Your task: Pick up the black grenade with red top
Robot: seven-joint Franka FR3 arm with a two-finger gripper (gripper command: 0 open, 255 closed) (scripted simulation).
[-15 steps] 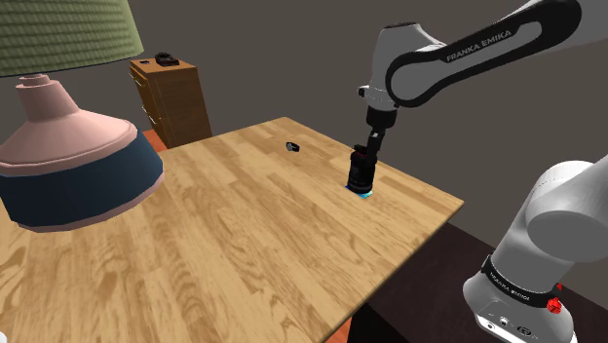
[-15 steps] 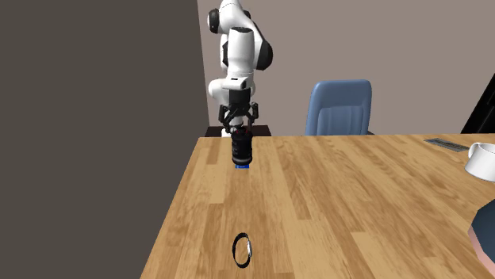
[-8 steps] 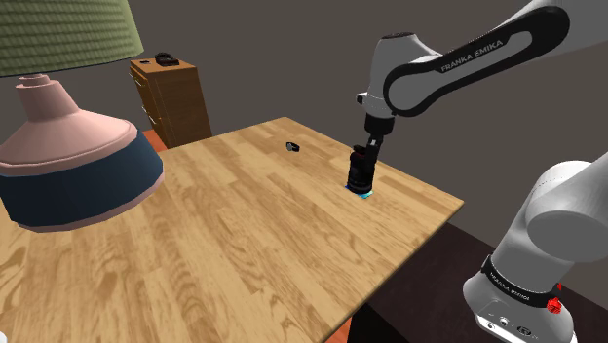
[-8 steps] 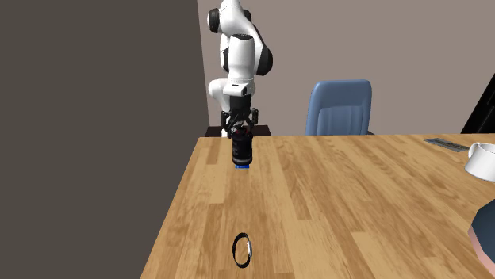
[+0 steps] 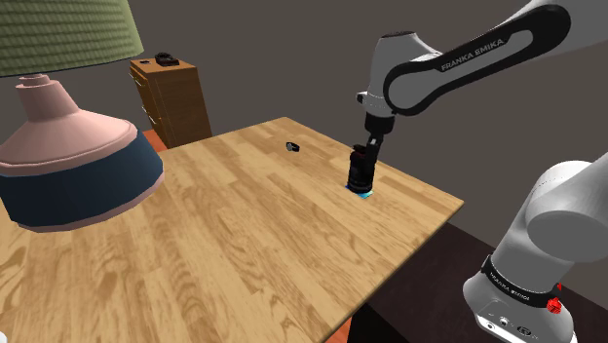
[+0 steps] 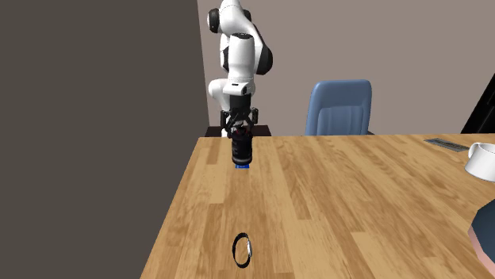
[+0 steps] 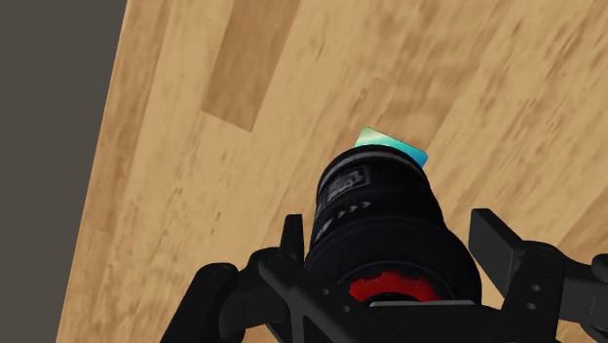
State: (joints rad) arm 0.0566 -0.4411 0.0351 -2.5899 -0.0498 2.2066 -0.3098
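The pincer (image 7: 390, 239) comes straight down over the black grenade (image 7: 388, 219), its two fingers (image 7: 293, 237) open on opposite sides of the body, so it does not have hold of it yet. The grenade stands upright with its long axis vertical. Its red top (image 7: 388, 288) points up into the pincer and its teal base (image 7: 392, 146) rests on the table (image 5: 195, 253). In the shoulder view it sits towards the table's far right edge. A small black ring (image 6: 243, 249) lies well apart from it. Further left in the shoulder view stands a big lamp (image 5: 68, 156), with a wooden dresser (image 5: 175, 97) beyond the table.
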